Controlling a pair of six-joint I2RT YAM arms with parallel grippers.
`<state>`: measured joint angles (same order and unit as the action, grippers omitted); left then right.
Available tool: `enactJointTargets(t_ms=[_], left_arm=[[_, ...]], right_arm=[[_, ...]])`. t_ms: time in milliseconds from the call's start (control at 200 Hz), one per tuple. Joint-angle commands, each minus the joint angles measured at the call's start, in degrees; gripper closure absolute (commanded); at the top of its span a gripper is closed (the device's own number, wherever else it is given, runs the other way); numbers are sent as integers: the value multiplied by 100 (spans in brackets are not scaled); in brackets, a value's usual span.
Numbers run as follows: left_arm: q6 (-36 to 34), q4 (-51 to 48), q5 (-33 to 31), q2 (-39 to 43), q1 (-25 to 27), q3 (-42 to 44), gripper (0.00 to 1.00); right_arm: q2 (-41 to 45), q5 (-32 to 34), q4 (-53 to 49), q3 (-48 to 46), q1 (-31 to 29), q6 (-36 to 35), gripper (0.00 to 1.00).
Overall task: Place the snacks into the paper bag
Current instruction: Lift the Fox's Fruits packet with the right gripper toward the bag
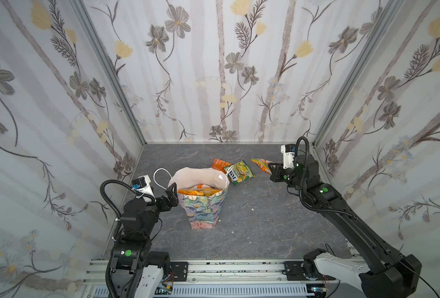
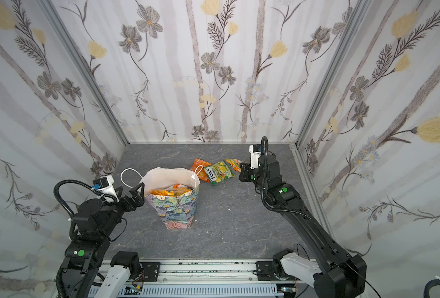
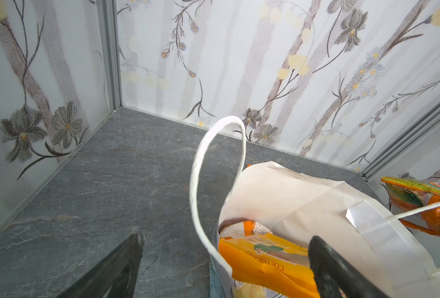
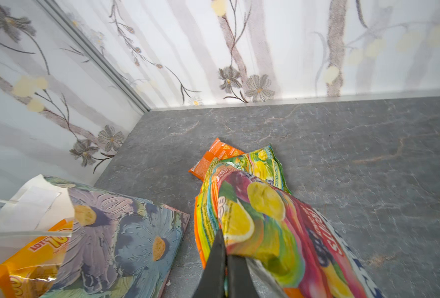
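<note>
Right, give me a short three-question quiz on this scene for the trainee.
1. True or false: the left gripper is shut on the paper bag.
2. The right gripper is shut on: A) a multicoloured fruit packet; B) a white cord handle; C) nothing.
3. How many unheld packets lie on the table outside the bag?
Key: 1 false, it stands open beside the bag. 2 A. 3 two: an orange packet and a yellow-green packet.
</note>
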<state>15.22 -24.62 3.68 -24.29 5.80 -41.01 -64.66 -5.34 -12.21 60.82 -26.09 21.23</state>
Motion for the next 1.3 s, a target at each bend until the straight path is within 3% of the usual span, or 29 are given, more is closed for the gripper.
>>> enactJointTargets(t_ms=[0,410,1294], left_arm=[[16,159,31,-11,-9,10,0],[16,159,33,-21,-9,11,0],[16,159,25,-16,-8,6,0]], right_arm=[[-87,250,146,328,-205,-247,100],[-567,1002,-326,1738,-1038,-760,100],[-1259,1210,-757,3798,-2415,-1332,100]])
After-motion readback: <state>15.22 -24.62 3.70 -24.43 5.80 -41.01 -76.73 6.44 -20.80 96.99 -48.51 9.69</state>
